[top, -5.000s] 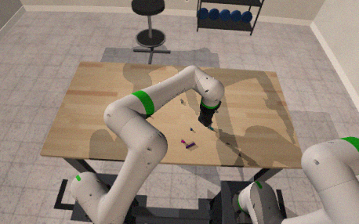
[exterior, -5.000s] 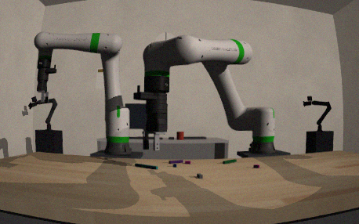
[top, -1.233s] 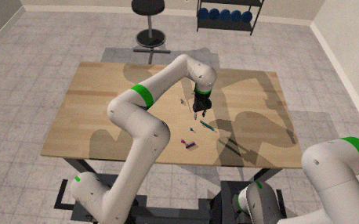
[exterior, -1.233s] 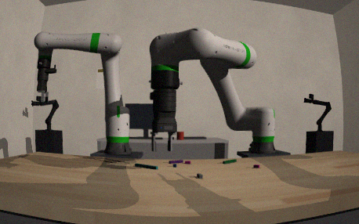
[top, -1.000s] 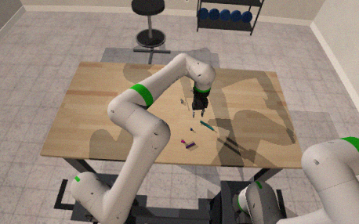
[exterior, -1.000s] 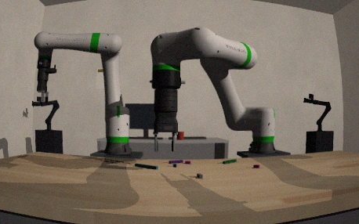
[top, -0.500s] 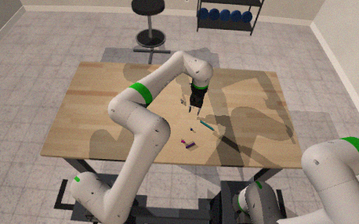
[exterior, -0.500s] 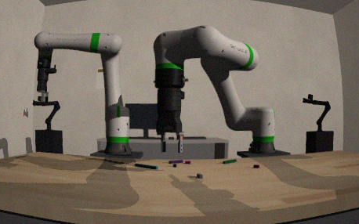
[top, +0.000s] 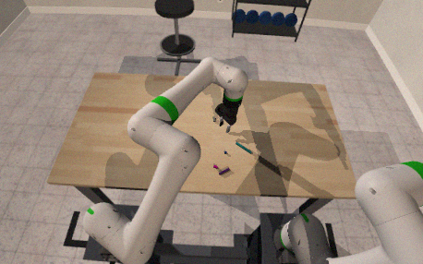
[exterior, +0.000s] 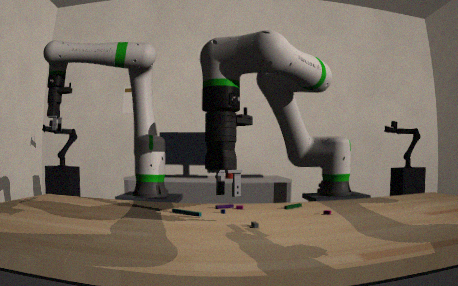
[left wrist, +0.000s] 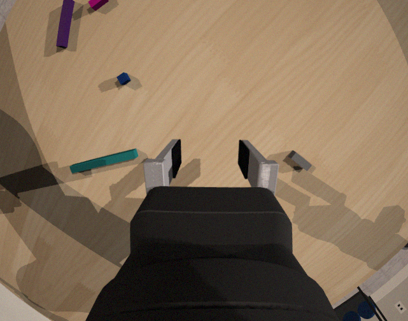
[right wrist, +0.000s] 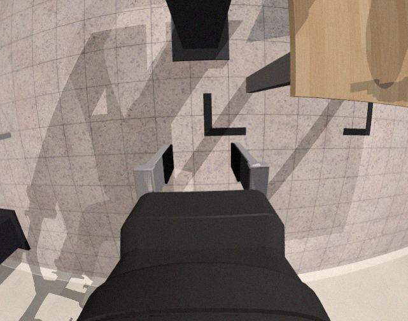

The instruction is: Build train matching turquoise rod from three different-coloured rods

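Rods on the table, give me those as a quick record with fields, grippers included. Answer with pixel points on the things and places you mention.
reference: turquoise rod (top: 244,148) (exterior: 186,212) (left wrist: 104,160)
fitting trio: purple rod (top: 224,171) (exterior: 224,206) (left wrist: 65,23), grey rod (top: 214,119) (exterior: 254,225) (left wrist: 300,160), blue rod (top: 225,152) (exterior: 223,211) (left wrist: 123,78)
others: green rod (exterior: 293,206), two magenta rods (exterior: 239,207) (exterior: 327,212)
train: none, trio lies apart
left gripper (top: 224,126) (exterior: 229,191) (left wrist: 209,151): open, empty, above table
right gripper (exterior: 55,125) (right wrist: 202,155): open, empty, over floor
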{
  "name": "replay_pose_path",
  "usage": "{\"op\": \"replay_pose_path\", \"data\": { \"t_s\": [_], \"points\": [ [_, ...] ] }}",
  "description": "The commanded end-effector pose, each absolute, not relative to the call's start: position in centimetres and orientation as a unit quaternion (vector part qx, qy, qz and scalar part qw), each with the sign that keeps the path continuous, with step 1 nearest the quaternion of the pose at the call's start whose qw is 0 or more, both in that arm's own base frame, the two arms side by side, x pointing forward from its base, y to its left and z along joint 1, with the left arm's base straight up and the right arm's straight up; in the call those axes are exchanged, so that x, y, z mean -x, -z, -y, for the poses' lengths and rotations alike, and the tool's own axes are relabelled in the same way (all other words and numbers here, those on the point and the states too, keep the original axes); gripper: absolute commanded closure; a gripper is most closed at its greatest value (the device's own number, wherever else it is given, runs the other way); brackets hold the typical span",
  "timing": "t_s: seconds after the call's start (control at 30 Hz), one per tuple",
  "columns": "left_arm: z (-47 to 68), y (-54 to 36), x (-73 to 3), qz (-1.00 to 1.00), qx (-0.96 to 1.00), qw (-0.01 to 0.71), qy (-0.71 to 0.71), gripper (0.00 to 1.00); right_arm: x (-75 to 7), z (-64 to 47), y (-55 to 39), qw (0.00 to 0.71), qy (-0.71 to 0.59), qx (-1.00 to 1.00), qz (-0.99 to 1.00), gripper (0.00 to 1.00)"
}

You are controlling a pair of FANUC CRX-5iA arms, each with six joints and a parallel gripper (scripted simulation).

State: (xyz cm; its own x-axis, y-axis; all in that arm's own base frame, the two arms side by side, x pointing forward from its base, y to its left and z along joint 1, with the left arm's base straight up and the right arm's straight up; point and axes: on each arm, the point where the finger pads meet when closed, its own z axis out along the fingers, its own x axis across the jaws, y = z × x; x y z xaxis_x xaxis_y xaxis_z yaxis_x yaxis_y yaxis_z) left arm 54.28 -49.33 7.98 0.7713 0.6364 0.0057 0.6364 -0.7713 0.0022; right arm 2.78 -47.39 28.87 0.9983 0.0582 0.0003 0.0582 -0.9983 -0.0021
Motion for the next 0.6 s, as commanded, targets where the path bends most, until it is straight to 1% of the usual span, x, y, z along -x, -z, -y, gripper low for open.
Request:
{"op": "replay_pose_path", "data": {
  "t_s": [0.0,0.4,0.57],
  "points": [
    [48.7,-8.1,-55.3,-0.258,-0.966,0.001,-0.001,0.0,-2.8,47.4,-29.0,0.0,0.0,1.0,0.029,0.0],
    [47.4,-8.1,-58.1,-0.053,-0.999,0.001,-0.001,0.0,-2.8,47.4,-29.0,0.0,0.0,1.0,0.029,0.0],
    [47.2,-8.0,-58.5,-0.016,-1.0,0.001,-0.001,0.0,-2.8,47.4,-29.0,0.0,0.0,1.0,0.029,0.0]
  ]
}}
